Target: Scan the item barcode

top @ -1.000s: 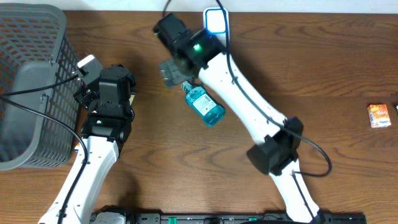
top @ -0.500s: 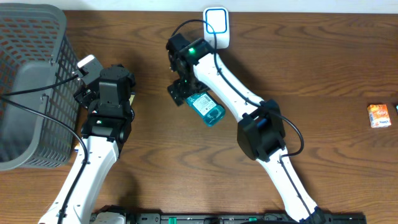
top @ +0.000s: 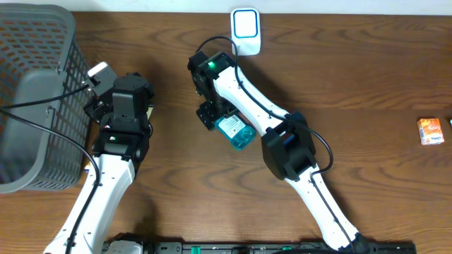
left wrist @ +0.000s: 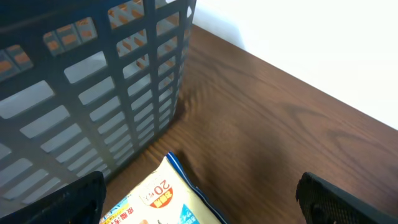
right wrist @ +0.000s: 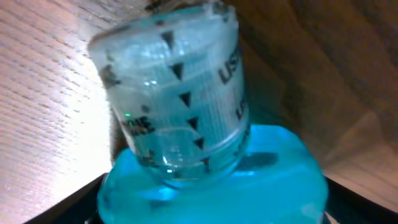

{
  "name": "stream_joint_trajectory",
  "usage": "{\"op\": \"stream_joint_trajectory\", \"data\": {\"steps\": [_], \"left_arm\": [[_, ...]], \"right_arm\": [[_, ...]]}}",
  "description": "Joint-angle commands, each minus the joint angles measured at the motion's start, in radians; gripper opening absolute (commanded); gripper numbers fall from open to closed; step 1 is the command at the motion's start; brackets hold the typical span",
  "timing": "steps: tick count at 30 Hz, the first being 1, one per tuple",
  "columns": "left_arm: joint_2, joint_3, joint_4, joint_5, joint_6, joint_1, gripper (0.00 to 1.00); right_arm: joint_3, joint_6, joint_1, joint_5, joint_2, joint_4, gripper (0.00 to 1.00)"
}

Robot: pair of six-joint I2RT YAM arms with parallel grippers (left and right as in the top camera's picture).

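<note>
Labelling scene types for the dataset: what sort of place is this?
Likely a mock shop checkout on a wooden tabletop: a grey plastic shopping basket, a blue mouthwash bottle, and a small white scanner at its far edge.

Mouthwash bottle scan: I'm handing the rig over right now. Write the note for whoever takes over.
Left gripper: open, empty, above a packet beside the basket.
Right gripper: at the cap end of the mouthwash bottle; grip cannot be confirmed.
The bottle lies on the table, apart from the scanner at the far edge.
Done: gripper positioned at the bottle.
Left: secure the grasp, lift, show the barcode to the scanner.
</note>
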Motion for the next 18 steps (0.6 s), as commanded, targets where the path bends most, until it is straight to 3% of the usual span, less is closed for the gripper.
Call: {"op": "stream_joint_trajectory", "data": {"steps": [1, 5, 7, 13, 18], "left_arm": [[0.006, -0.007, 0.000, -0.023, -0.002, 0.004, 0.98], [0.006, -0.007, 0.000, -0.023, -0.002, 0.004, 0.98], [0.006, -0.007, 0.000, -0.024, -0.002, 0.004, 0.98], [0.006, -0.007, 0.000, -0.023, -0.002, 0.004, 0.98], [0.006, -0.007, 0.000, -0.024, -0.002, 0.004, 0.98]], "right_arm": [[-0.004, -0.069, -0.013, -0.009, 0.034, 0.007, 0.76], [-0.004, -0.082, -0.019, -0.011, 0.033, 0.006, 0.48], [-0.003, -0.073, -0.021, -0.017, 0.032, 0.010, 0.38], [0.081, 0.052, -0.027, -0.028, 0.032, 0.026, 0.34], [0.243, 0.061, -0.038, -0.081, 0.027, 0.005, 0.26]]}}
